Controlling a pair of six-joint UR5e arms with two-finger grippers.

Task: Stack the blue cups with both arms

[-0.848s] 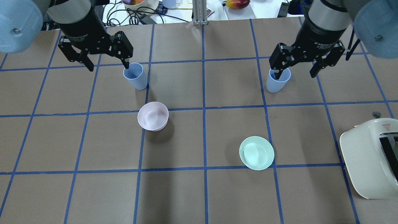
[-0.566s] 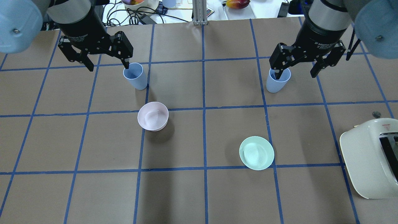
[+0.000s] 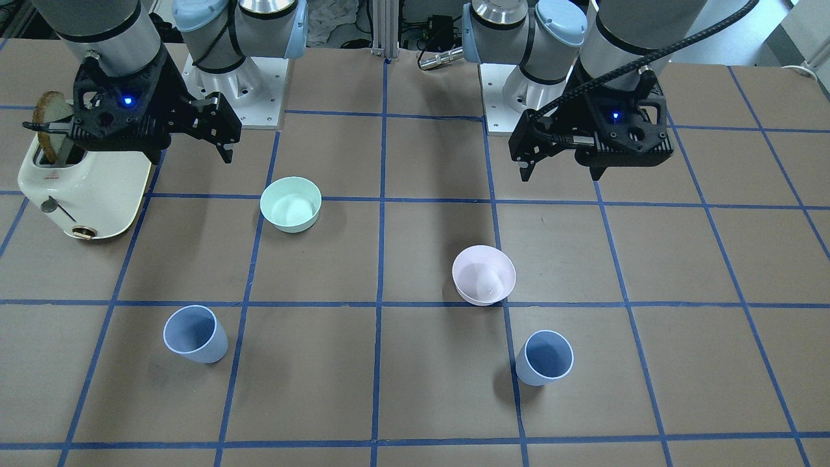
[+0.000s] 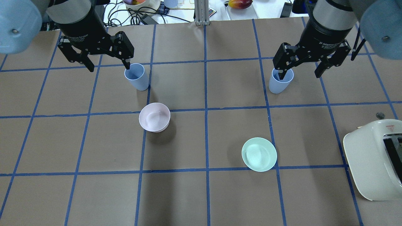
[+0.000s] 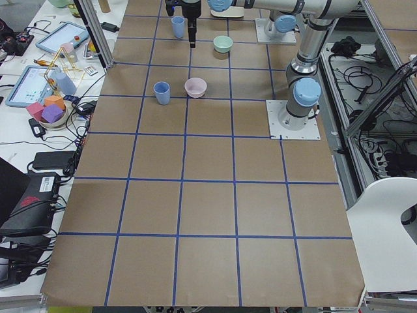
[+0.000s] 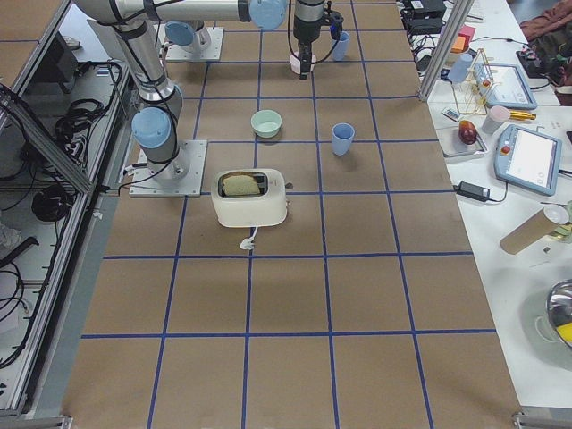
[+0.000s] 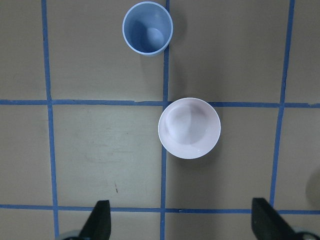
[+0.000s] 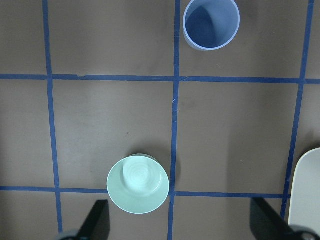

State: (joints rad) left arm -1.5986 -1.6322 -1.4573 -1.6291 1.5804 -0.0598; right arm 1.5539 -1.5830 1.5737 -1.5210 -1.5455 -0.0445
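Two pale blue cups stand upright on the table, apart. The left cup [image 4: 136,77] [image 3: 545,358] shows at the top of the left wrist view [image 7: 147,28]. The right cup [image 4: 280,82] [image 3: 195,335] shows at the top of the right wrist view [image 8: 211,23]. My left gripper [image 4: 109,68] [image 3: 560,176] is open and empty, held high above the table, on the robot's side of the left cup. My right gripper [image 4: 299,76] [image 3: 191,159] is open and empty, equally high, on the robot's side of the right cup. Neither gripper touches a cup.
A pale pink bowl [image 4: 154,117] [image 7: 189,128] sits just in front of the left cup. A mint-green bowl [image 4: 259,154] [image 8: 138,184] sits nearer the robot. A white toaster [image 4: 373,160] [image 3: 78,188] with bread stands at the right edge.
The right gripper has not moved. The left gripper, cups and bowls have not moved.
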